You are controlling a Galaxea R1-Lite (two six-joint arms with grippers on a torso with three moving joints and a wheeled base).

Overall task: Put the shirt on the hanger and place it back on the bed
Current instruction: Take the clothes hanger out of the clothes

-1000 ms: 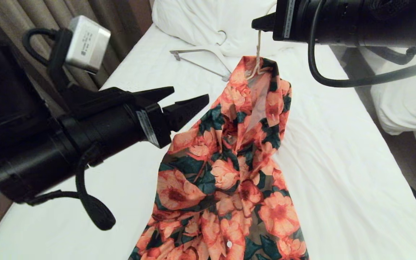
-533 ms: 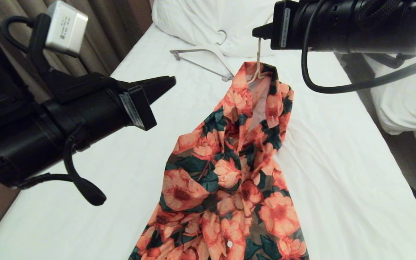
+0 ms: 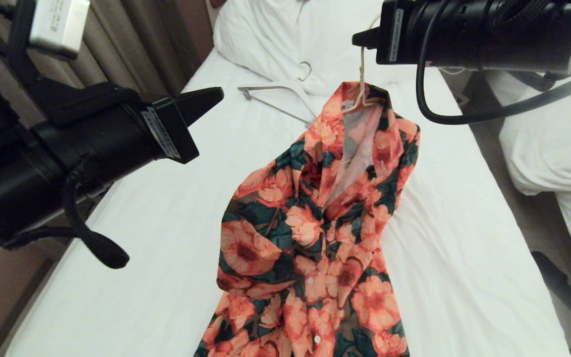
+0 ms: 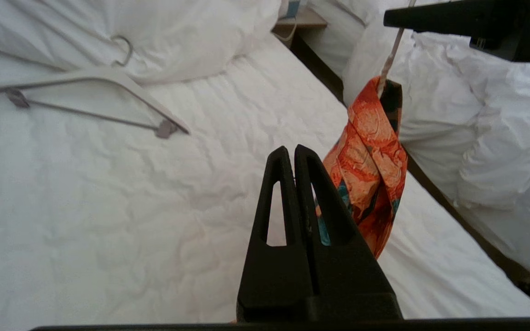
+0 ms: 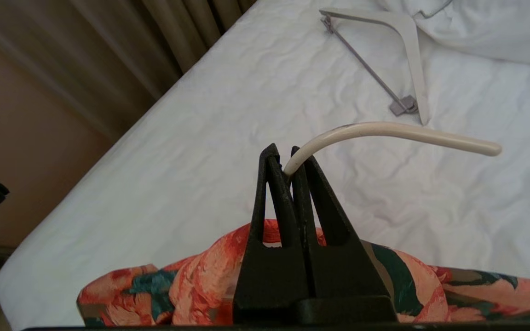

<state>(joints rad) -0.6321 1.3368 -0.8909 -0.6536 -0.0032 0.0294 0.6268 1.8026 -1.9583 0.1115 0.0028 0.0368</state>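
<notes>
The right pincer [image 5: 288,172] is clenched on the hook of the hanger [image 5: 384,133], holding it up above the bed [image 3: 176,213], toward the pillow [image 3: 265,39] end. The shirt [image 3: 325,223] hangs from this hanger by its collar: the neck of the hanger enters the collar opening, and the cloth drapes downward with its lower part trailing on the sheet. The hanging step therefore appears largely done, although the head view does not show whether both shoulders of the shirt sit squarely on the hanger arms; the garment bunches toward one side, so the seating may be uneven. The left pincer [image 4: 295,154] is clenched on nothing, its fingers pressed together, and it is held in the air to the left of the shirt, apart from the cloth. A second hanger [image 3: 278,96], thicker and with a flat bar, lies on the sheet near the pillow and plays no part in the work. The remaining work, as judged from this state, is to lower the hanger with the shirt onto the bed, lay the garment reasonably flat, and release the hook. The main risk during lowering is that the shirt slides off one hanger arm, since the cloth hangs loose and only the hook is gripped.
</notes>
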